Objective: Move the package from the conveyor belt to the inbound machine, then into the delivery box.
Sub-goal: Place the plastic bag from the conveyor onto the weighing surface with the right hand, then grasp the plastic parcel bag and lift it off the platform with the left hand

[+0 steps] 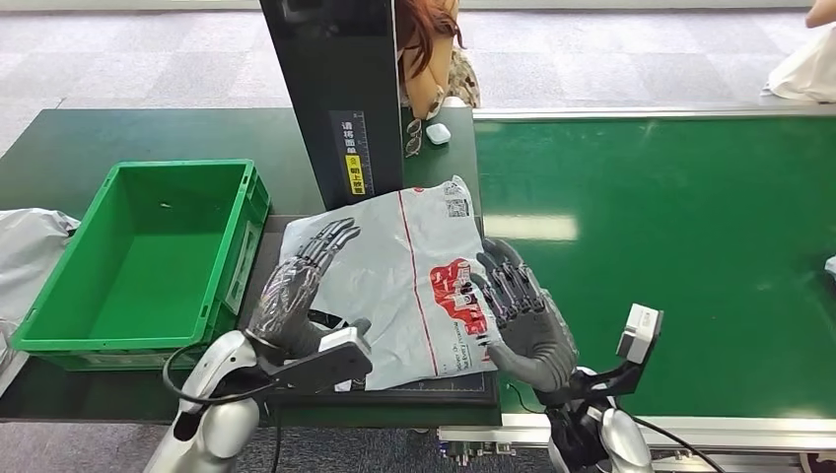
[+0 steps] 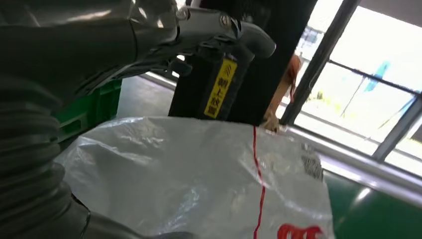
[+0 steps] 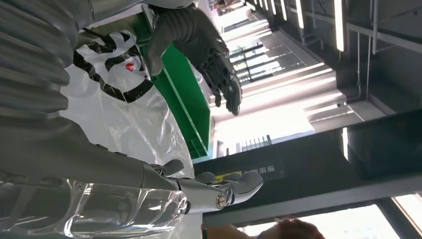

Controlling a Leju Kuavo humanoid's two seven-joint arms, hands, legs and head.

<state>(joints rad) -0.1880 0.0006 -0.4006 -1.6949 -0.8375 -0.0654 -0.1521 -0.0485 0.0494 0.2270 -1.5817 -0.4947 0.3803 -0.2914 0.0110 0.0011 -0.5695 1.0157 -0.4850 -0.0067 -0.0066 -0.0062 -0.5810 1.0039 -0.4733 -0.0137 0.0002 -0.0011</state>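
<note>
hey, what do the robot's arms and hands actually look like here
Both arms are glossy silver shells. The left hand and right hand have dark grey, segmented fingers and grey ribbed wrist covers. Black cables loop at each wrist, and a small camera module on a black bracket sits beside each one.

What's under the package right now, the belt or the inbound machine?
The package lies mostly on the dark platform at the foot of the black machine column; its right edge reaches toward the green belt. The surface directly beneath is covered.
</note>
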